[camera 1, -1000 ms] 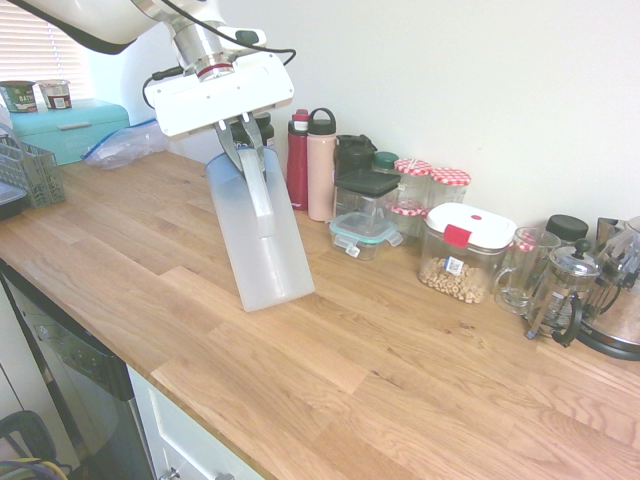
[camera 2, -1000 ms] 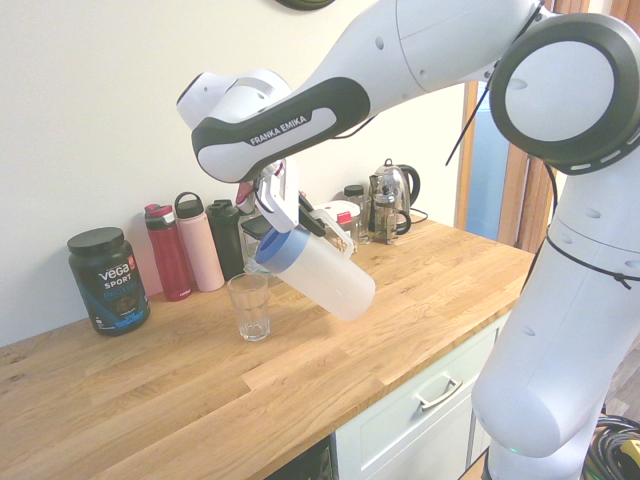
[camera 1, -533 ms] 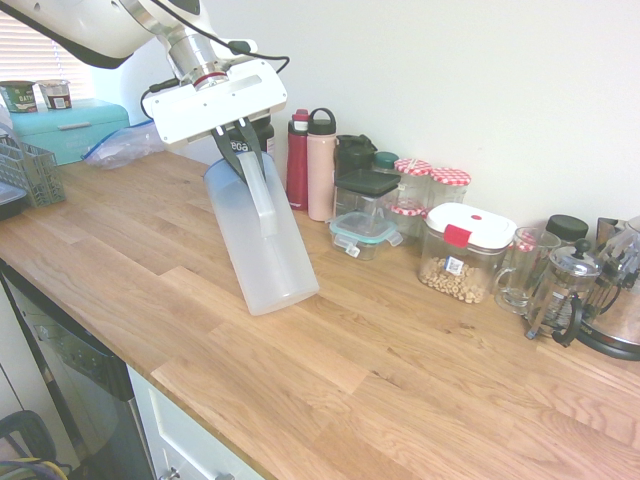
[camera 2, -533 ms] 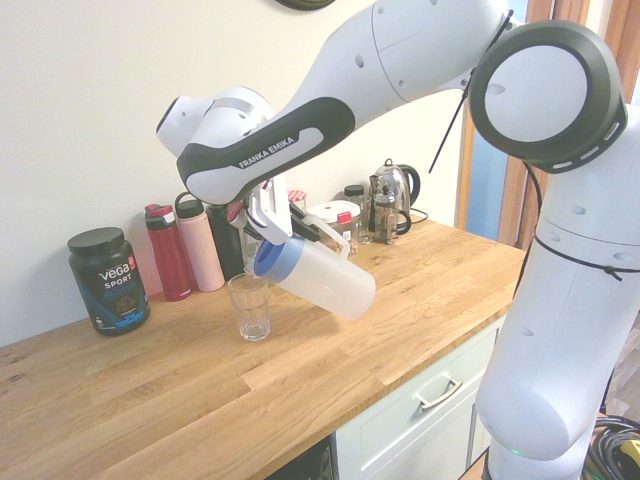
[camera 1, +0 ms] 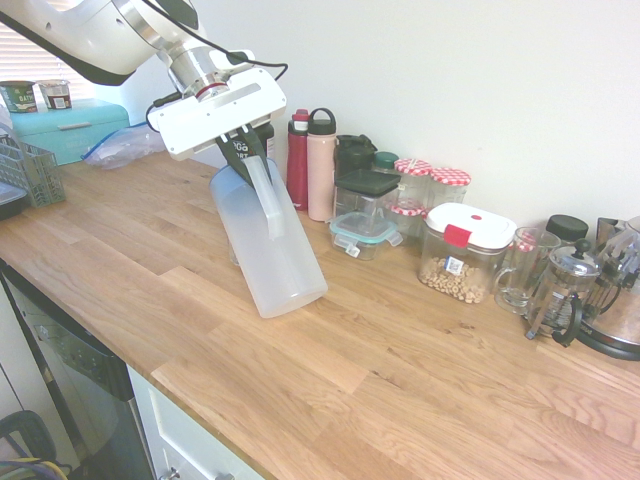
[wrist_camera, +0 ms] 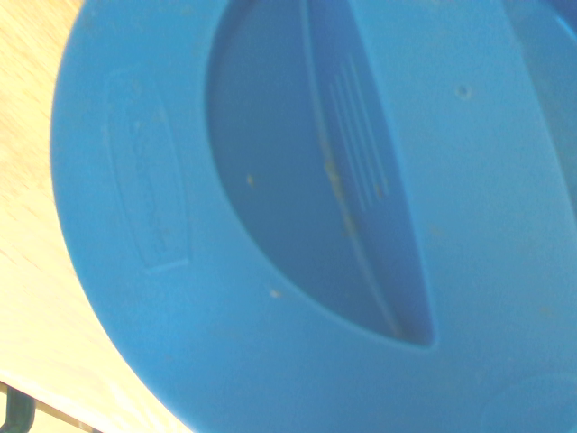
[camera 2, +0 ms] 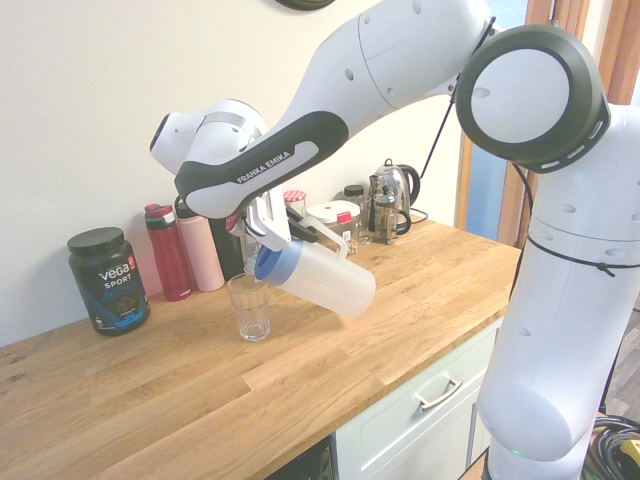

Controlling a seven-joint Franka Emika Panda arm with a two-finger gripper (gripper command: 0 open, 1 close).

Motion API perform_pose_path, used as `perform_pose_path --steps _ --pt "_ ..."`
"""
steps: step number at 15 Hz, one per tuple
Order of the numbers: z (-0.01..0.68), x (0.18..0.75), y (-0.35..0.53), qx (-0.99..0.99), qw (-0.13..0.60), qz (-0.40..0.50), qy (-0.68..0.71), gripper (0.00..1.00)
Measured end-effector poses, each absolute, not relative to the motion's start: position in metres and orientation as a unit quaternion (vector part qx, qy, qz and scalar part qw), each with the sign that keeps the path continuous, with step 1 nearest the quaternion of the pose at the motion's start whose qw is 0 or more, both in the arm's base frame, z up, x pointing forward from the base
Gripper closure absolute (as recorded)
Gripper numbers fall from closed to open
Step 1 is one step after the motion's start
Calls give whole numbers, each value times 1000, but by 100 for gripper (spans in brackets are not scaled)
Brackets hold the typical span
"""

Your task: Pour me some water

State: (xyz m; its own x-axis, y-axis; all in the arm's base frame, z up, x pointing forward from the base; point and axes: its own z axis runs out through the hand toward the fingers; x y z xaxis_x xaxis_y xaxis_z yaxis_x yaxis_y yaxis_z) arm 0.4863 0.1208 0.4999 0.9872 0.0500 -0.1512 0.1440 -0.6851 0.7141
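Note:
A frosted white pitcher (camera 1: 268, 245) with a blue lid (camera 2: 272, 263) hangs tilted above the wooden counter (camera 1: 400, 380), lid end high. My gripper (camera 1: 245, 160) is shut on the pitcher's handle (camera 1: 265, 195) from above. A clear drinking glass (camera 2: 248, 307) stands upright on the counter, directly below the pitcher's lid edge. I see no stream of water between them. In the first exterior view the pitcher hides the glass. The blue lid (wrist_camera: 270, 225) fills the wrist view.
Along the wall stand a red bottle (camera 1: 298, 160), a pink bottle (camera 1: 321, 165), several food containers (camera 1: 468, 252), a French press (camera 1: 560, 295) and a kettle (camera 2: 392, 195). A dark Vega tub (camera 2: 108, 280) sits left of the glass. A teal box (camera 1: 70, 125) and dish rack (camera 1: 30, 170) occupy the far end.
The arm has shifted and the pitcher has tipped a little further, its base swinging out and its lid end dropping closer to the glass. The grip on the handle is unchanged.

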Motion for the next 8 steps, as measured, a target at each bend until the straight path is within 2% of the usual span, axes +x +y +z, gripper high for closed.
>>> perform_pose_path --steps 5,8 --pt "505 488 114 920 385 -55 43 100" --pt "536 484 84 946 323 -41 1 100"
